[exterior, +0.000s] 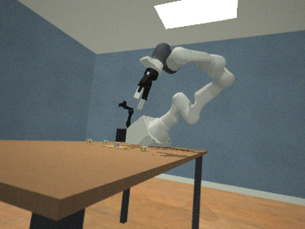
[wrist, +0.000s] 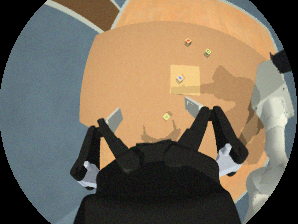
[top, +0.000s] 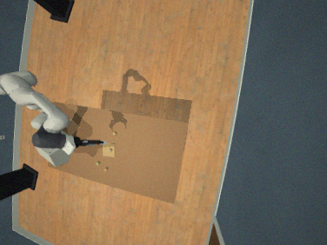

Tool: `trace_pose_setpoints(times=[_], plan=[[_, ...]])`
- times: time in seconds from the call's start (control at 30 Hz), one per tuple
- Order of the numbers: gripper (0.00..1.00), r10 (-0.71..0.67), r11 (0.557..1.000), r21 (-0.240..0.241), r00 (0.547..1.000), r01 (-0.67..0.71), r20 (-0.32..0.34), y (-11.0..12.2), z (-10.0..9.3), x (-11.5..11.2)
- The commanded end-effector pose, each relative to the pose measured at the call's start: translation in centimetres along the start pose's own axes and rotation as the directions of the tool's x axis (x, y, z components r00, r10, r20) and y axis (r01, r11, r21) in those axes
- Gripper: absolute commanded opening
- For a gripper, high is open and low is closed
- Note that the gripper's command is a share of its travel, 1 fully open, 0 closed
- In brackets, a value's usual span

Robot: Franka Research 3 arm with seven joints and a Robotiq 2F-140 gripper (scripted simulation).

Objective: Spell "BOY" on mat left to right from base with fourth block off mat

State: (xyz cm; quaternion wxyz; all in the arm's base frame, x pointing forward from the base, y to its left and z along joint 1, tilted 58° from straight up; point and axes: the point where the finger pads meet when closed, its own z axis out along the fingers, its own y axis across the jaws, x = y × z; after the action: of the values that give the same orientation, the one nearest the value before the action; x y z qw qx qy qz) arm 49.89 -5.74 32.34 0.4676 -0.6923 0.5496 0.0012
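The pale yellow mat point(top: 105, 154) point(exterior: 110, 146) point(wrist: 192, 71) lies flat on the table. A block with a blue mark point(top: 110, 149) point(exterior: 118, 144) point(wrist: 180, 78) rests on it. Off the mat lie a block with a red mark point(top: 106, 168) point(exterior: 89, 141) point(wrist: 188, 41), a green-marked block point(top: 97, 163) point(exterior: 105, 142) point(wrist: 208, 52) near it, and, past the opposite mat edge, a yellow-green block point(top: 115, 134) point(exterior: 143, 149) point(wrist: 166, 116). The letters are too small to read. My gripper point(top: 104, 142) point(exterior: 139, 100) point(wrist: 152, 108) is open and empty, high above the table.
The brown table top point(top: 152, 152) point(exterior: 73, 162) point(wrist: 125, 65) extends well around the mat. The arm's white base point(exterior: 143, 130) stands at the table's edge. Shadows of the arm fall across part of the mat and table in the wrist view.
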Motion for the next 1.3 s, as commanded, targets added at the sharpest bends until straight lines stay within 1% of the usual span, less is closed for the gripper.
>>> trace_pose_setpoints(times=[0.0, 0.07, 0.1, 0.3, 0.57, 0.63, 0.67, 1.13, 1.2, 1.23, 1.27], plan=[[1.0, 0.139, 0.99, -0.005, 0.99, -0.139, 0.0, 0.0, 0.0, 0.0], [1.0, 0.139, 0.99, -0.005, 0.99, -0.139, 0.0, 0.0, 0.0, 0.0], [1.0, 0.175, 0.984, -0.008, 0.985, -0.175, -0.004, 0.1, 0.0, 0.1], [1.0, 0.256, 0.967, -0.015, 0.967, -0.256, -0.014, 0.2, 0.0, 0.3], [1.0, 0.363, 0.931, -0.023, 0.931, -0.364, -0.028, 0.5, 0.1, 0.6], [1.0, 0.363, 0.931, -0.023, 0.931, -0.364, -0.028, 0.5, 0.1, 0.6], [1.0, 0.398, 0.917, -0.025, 0.917, -0.398, -0.032, 0.5, 0.1, 0.7], [1.0, 0.568, 0.821, -0.031, 0.821, -0.57, -0.057, 1.0, 0.3, 1.2], [1.0, 0.568, 0.821, -0.031, 0.821, -0.57, -0.057, 1.0, 0.3, 1.2], [1.0, 0.599, 0.798, -0.031, 0.798, -0.601, -0.062, 1.1, 0.4, 1.3], [1.0, 0.611, 0.789, -0.032, 0.789, -0.613, -0.064, 1.2, 0.4, 1.4]])
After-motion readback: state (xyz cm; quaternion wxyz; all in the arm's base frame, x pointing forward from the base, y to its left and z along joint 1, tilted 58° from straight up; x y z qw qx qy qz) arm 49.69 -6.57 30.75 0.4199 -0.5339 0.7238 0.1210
